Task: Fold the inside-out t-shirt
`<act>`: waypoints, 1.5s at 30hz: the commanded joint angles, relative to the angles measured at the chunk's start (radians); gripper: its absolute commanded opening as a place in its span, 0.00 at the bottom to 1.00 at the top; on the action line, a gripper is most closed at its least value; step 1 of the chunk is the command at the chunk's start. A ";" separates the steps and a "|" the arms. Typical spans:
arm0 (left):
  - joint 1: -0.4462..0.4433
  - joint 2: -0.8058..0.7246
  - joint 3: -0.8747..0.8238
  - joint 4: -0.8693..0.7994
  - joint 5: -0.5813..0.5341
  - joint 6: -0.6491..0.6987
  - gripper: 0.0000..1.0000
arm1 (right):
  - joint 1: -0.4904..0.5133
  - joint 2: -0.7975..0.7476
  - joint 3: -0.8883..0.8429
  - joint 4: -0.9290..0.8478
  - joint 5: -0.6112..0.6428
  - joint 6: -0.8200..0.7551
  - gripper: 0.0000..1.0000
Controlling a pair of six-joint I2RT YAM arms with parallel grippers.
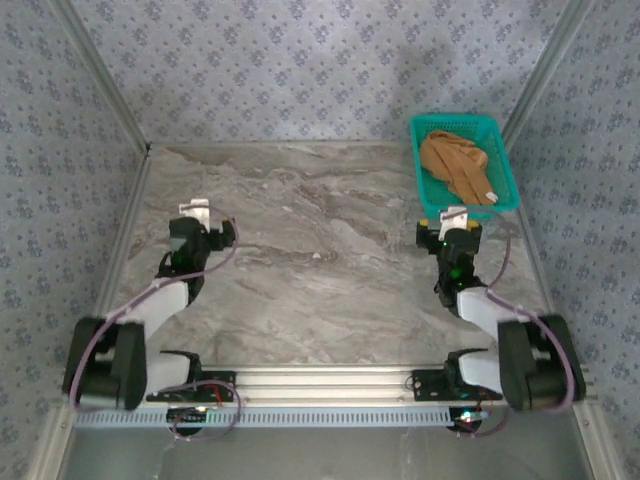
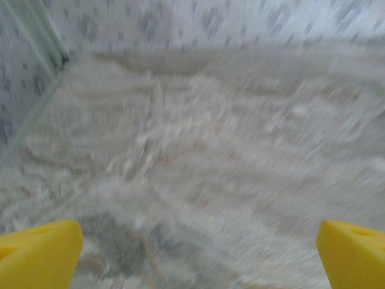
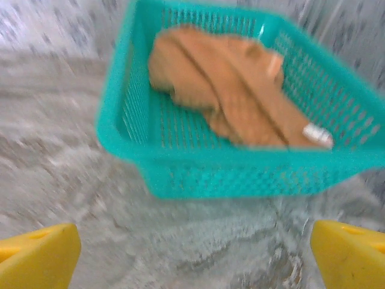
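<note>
The inside-out t-shirt is a crumpled orange-tan bundle lying in a teal basket at the back right of the table. A small white tag shows at its near end. My right gripper hovers just in front of the basket's near wall, open, with nothing between its yellow fingers. In the right wrist view the t-shirt fills much of the basket. On the left side of the table my left gripper stands open over bare marble, its yellow fingertips wide apart.
The grey marble table lies between the two arms. Patterned walls with metal posts close in the table at the back and both sides. An aluminium rail carrying the arm bases runs along the near edge.
</note>
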 commanded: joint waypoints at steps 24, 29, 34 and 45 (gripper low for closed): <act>-0.070 -0.352 -0.147 -0.345 -0.085 -0.528 1.00 | -0.186 0.691 1.176 -1.062 -0.140 0.969 0.94; -0.070 -0.362 -0.166 -0.317 -0.084 -0.525 1.00 | -0.233 0.897 1.348 -1.085 -0.278 1.111 0.82; -0.069 -0.348 -0.164 -0.310 -0.080 -0.523 1.00 | -0.251 1.071 1.489 -1.097 -0.312 1.307 0.77; -0.069 -0.234 -0.119 -0.301 -0.021 -0.504 1.00 | -0.252 1.313 1.853 -1.271 -0.169 1.431 0.36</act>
